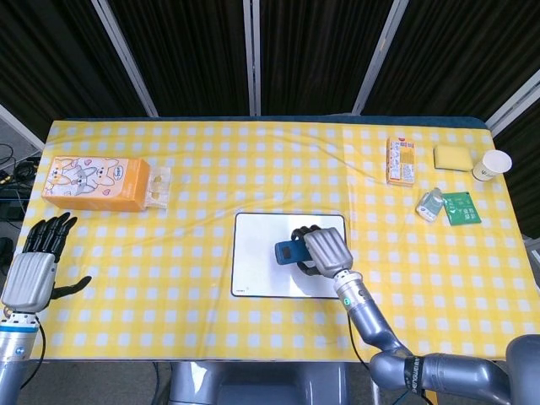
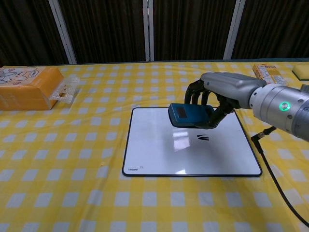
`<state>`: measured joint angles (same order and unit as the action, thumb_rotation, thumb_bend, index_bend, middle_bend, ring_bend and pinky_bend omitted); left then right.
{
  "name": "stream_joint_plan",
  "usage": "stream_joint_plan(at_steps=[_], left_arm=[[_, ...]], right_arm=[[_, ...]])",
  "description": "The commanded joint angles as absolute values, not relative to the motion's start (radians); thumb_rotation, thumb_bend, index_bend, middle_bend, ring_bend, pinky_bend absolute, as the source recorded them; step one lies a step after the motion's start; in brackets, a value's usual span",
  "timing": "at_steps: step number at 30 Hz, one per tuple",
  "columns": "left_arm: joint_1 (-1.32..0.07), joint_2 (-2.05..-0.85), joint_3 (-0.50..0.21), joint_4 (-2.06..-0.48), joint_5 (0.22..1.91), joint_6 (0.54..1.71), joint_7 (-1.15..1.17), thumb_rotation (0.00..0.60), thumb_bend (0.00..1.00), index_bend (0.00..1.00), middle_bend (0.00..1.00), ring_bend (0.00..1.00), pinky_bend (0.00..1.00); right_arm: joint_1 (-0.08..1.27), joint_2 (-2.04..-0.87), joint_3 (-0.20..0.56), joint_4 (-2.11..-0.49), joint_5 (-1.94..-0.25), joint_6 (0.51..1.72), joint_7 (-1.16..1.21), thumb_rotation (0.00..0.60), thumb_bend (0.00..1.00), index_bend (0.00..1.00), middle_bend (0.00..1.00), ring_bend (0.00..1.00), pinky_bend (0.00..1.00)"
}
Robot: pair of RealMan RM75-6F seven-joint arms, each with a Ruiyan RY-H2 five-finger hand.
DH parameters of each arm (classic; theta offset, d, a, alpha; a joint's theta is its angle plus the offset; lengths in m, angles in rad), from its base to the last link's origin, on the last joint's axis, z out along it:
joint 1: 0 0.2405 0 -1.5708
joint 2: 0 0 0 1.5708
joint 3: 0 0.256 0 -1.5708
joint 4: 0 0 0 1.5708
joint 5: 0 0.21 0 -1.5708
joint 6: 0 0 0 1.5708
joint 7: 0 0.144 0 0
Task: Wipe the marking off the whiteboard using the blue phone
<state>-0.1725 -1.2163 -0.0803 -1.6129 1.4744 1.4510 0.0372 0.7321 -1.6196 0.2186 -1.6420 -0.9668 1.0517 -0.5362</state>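
The left hand [image 1: 32, 277] hangs far left of the work, fingers spread, holding nothing. The white rectangular black-framed whiteboard [image 2: 154, 150] lies flat beneath the right hand [image 2: 219, 94], its small black marking [image 2: 203, 138] just below the fingers. The blue rectangular phone [image 2: 187, 115], judged rigid, light and smooth-sided, is best gripped across its long edges; the right hand's fingers wrap it so, above the board.

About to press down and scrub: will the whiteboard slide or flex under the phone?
The whiteboard looks thin, rigid and flat, so flexing seems unlikely. It lies loose on wrinkled cloth with nothing pinning it, so it may slide. The left hand is far off, not bracing it.
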Motion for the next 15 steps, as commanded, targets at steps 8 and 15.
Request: stream_joint_plan(at_steps=[8,15], left_arm=[[-0.173,-1.214,-0.087,-1.605,1.462,1.449,0.028,0.600,0.01,0.00,0.00,0.00,0.00],[-0.172,-1.210,-0.088,-1.602,1.456,1.446,0.015,0.600,0.01,0.00,0.00,0.00,0.00]], right_arm=[[0.822,-1.772,0.244,-1.532,-0.861,1.004,-0.601,0.600,0.56,0.82,0.73,0.73,0.77],[0.835,-1.833,0.227,-1.433,-0.833,0.971,-0.574,0.600,0.56,0.82,0.73,0.73,0.77]])
